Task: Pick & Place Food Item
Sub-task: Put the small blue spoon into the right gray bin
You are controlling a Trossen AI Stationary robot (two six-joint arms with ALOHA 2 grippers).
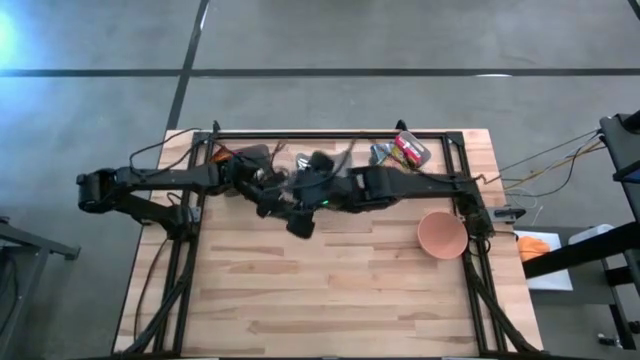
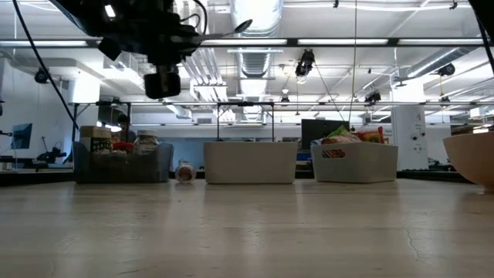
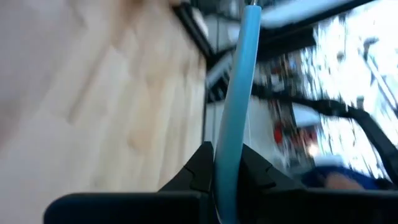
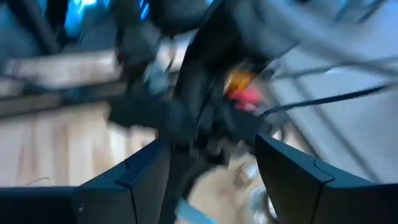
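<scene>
Both arms meet over the table (image 1: 330, 290) just back of centre, raised off the wood. The left arm comes in from 9 o'clock and the right arm from 3 o'clock.

Left gripper (image 3: 227, 165): fingers clamped on a thin blue handle (image 3: 239, 93) that sticks out forward past the tips. Its far end is blurred, so I can't tell what utensil it is.

Right gripper (image 4: 211, 142): fingers (image 4: 292, 177) spread apart, pointed at the left arm's dark wrist close in front. Too blurred to tell if anything sits between them.

Food packets (image 1: 408, 150) lie at the back edge around 1 o'clock, inside the black frame (image 1: 330, 133) and well apart from both grippers. A pink bowl (image 1: 442, 235) is at 3 o'clock, touching the frame's right rail near the right arm's base.

The low view shows a row along the far edge: a grey bin (image 2: 123, 164) with jars, a small jar (image 2: 184, 171) on its side, a white bin (image 2: 249, 162), and a second white bin (image 2: 355, 162) holding snack packs.

The front half of the table, 4 through 8 o'clock, is bare wood and the widest open room. Frame rails run along the left, right and back edges.
</scene>
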